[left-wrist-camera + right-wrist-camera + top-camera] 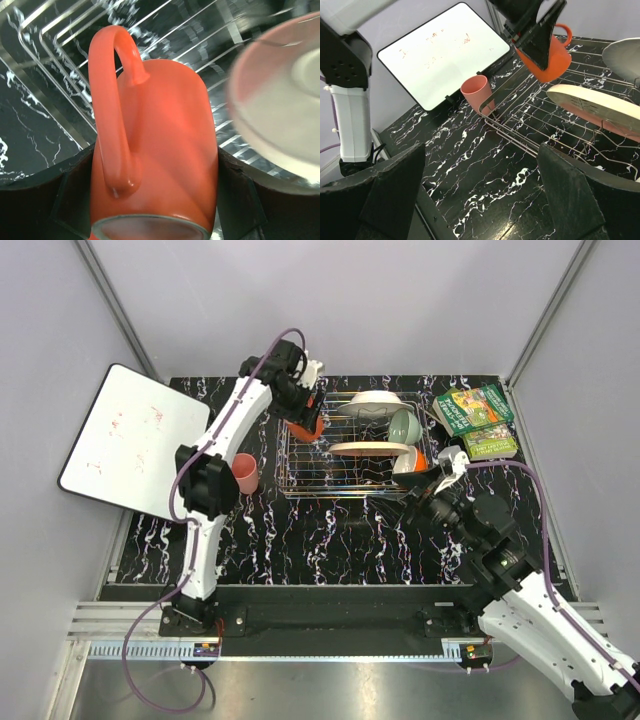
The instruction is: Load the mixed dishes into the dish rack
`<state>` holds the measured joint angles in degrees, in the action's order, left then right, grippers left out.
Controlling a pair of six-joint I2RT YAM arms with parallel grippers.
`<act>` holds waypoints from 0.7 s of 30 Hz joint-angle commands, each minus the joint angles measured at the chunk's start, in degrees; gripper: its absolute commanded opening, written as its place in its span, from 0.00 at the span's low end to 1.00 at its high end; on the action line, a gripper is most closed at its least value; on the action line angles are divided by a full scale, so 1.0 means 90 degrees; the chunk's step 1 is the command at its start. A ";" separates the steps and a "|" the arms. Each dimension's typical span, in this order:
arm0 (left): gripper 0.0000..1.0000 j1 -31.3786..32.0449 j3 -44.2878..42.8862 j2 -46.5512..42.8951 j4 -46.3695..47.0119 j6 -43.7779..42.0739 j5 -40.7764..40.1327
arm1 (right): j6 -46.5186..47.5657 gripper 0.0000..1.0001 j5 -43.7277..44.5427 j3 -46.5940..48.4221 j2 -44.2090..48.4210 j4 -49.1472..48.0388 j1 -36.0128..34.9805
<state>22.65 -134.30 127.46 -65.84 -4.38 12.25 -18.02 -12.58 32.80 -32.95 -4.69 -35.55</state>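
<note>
Left claw (155,200) is clamped on the orange mug (165,125), seemingly just above the dish rack's (340,487) left end. Right claw (481,155) gapes wide, empty, near the rack's right front corner.

My L fingers (303,412) grip orange mug (306,428) over dish rack (330,490) far-L corner. Pink cup (245,473) on desk (330,540) just L of rack. R fingers (430,480) spread by rack's R edge.

The top camera looks steeply down from behind the near edge over the whole black white-veined table (330,540). The left wrist camera sits close on a glossy orange mug (165,140) above the silver wire dish rack (60,60); the right wrist camera, low, faces far-left, sharing both.
</note>
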 commanded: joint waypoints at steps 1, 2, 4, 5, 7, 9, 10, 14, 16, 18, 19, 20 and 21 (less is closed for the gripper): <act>0.00 -0.0027 -0.0361 0.0242 0.0187 -0.0235 -0.0599 | -0.0107 1.00 0.0255 -0.0060 0.0126 -0.0007 0.0005; 0.00 -0.0027 -0.0361 0.0300 0.0206 -0.0255 -0.0619 | -0.0107 1.00 0.0255 -0.0060 0.0126 -0.0016 0.0005; 0.00 -0.0027 -0.0371 0.0466 0.0255 -0.0313 -0.0716 | -0.0146 1.00 0.0275 -0.0089 0.0116 -0.0026 0.0005; 0.00 -0.0017 -0.0371 0.0525 0.0275 -0.0343 -0.0746 | -0.0175 1.00 0.0275 -0.0099 0.0116 -0.0036 0.0005; 0.00 0.0002 -0.0361 0.0672 0.0314 -0.0382 -0.0794 | -0.0204 1.00 0.0265 -0.0119 0.0087 -0.0045 0.0005; 0.00 0.0012 -0.0293 0.0759 0.0372 -0.0441 -0.0834 | -0.0234 1.00 0.0265 -0.0148 0.0058 -0.0055 0.0005; 0.00 0.0041 -0.0283 0.0789 0.0392 -0.0489 -0.0931 | -0.0244 1.00 0.0255 -0.0148 0.0058 -0.0065 0.0014; 0.00 0.0100 -0.0176 0.0887 0.0529 -0.0577 -0.1019 | -0.0273 1.00 0.0236 -0.0167 -0.0001 -0.0114 0.0005; 0.00 0.0139 -0.0175 0.0955 0.0548 -0.0636 -0.1107 | -0.0283 1.00 0.0255 -0.0158 -0.0011 -0.0153 0.0005; 0.00 0.0158 -0.0156 0.1023 0.0587 -0.0665 -0.1175 | -0.0302 0.99 0.0245 -0.0177 -0.0021 -0.0182 0.0005; 0.00 0.0178 -0.0137 0.1043 0.0607 -0.0675 -0.1224 | -0.0331 1.00 0.0236 -0.0187 -0.0021 -0.0192 0.0005; 0.00 0.0178 -0.0117 0.1053 0.0655 -0.0695 -0.1234 | -0.0351 1.00 0.0226 -0.0206 -0.0030 -0.0211 0.0005; 0.00 0.0188 -0.0098 0.1072 0.0675 -0.0695 -0.1244 | -0.0400 1.00 0.0206 -0.0236 -0.0040 -0.0260 0.0005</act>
<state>24.03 -134.30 137.23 -63.26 -9.15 3.90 -20.32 -11.42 31.09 -33.30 -4.47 -35.55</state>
